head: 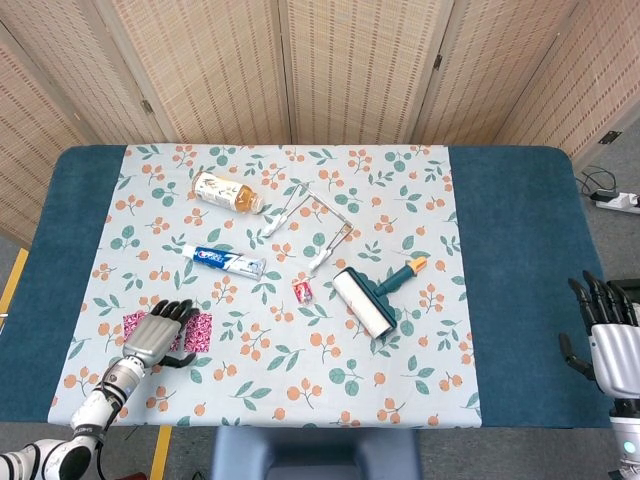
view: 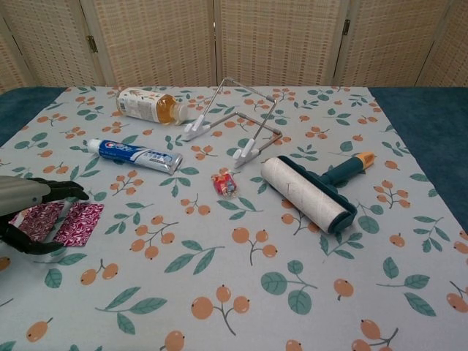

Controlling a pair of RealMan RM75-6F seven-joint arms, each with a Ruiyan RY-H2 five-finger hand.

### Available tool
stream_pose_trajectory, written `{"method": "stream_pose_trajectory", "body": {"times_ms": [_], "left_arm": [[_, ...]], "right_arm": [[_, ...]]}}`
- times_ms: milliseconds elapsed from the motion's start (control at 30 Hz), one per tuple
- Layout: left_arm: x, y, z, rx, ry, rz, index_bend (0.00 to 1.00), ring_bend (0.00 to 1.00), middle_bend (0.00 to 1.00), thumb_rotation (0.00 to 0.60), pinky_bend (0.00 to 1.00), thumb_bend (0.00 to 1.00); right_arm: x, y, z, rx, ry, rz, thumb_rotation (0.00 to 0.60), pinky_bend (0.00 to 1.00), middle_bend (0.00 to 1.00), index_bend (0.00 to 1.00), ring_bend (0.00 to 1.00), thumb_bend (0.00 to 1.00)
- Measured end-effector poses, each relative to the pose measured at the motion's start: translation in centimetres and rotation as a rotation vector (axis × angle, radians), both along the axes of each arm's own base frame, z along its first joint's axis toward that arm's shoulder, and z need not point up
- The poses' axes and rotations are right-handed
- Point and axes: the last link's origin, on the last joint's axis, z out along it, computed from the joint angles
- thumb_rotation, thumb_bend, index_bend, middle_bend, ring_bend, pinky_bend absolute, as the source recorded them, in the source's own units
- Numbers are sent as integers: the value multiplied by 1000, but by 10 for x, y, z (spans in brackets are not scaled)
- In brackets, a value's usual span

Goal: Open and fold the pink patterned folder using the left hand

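Observation:
The pink patterned folder point(head: 198, 330) point(view: 82, 222) lies spread out flat on the floral cloth near the front left. My left hand point(head: 157, 334) point(view: 25, 213) rests over its middle panels, fingers spread and pointing toward the toothpaste, thumb low beside the folder's near edge. Most of the folder is hidden under the hand in the head view. I cannot tell whether the fingers touch it. My right hand point(head: 604, 334) hangs past the table's right front edge, fingers apart, holding nothing.
A toothpaste tube point(head: 223, 261) lies just beyond the folder. Farther back are a tea bottle point(head: 226, 192) and a metal wire stand point(head: 312, 225). A small red packet point(head: 304, 290) and a lint roller point(head: 372, 296) sit toward the centre.

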Motion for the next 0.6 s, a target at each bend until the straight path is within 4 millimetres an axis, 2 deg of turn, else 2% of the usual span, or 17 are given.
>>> {"method": "stream_pose_trajectory", "body": {"times_ms": [600], "left_arm": [[0,-1,-8,5,23,-8,51,0,0,355,0,350]], "right_arm": [[-2,0,-1,-1,-4,-7,600,0,0,0,0,458]]}}
